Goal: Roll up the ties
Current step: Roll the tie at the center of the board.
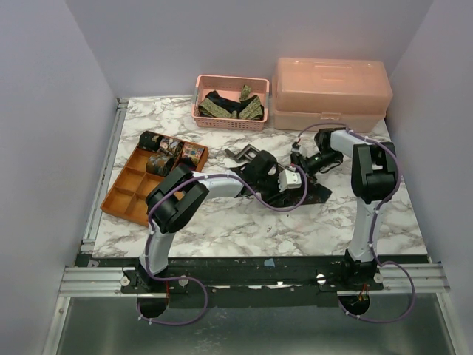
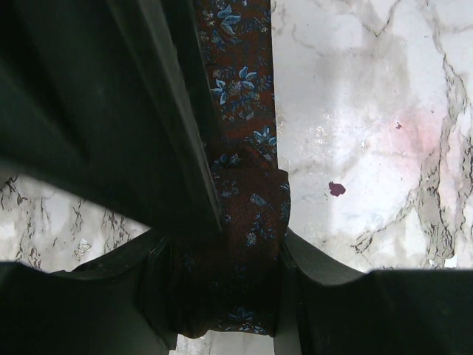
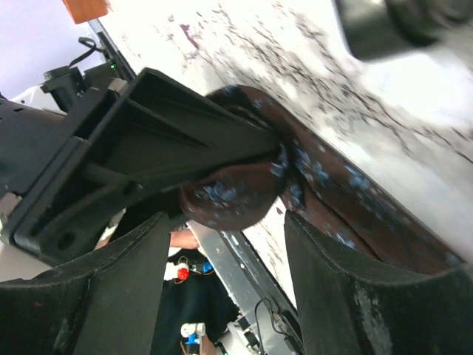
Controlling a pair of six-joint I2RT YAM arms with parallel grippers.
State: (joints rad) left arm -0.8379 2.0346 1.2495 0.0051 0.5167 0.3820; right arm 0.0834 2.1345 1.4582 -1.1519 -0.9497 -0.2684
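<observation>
Left claw clamped on the coiled end of the brown tie, middle of the desk; its free length lies flat. Right claw open, jaws flanking the coil.

Overhead from behind, facing down, wrist views close (both share brown tie)

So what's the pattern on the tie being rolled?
Dark brown tie with small blue flowers; the left wrist view shows it best.

Black-and-white arms, purple cables (looping), black right gripper
</observation>
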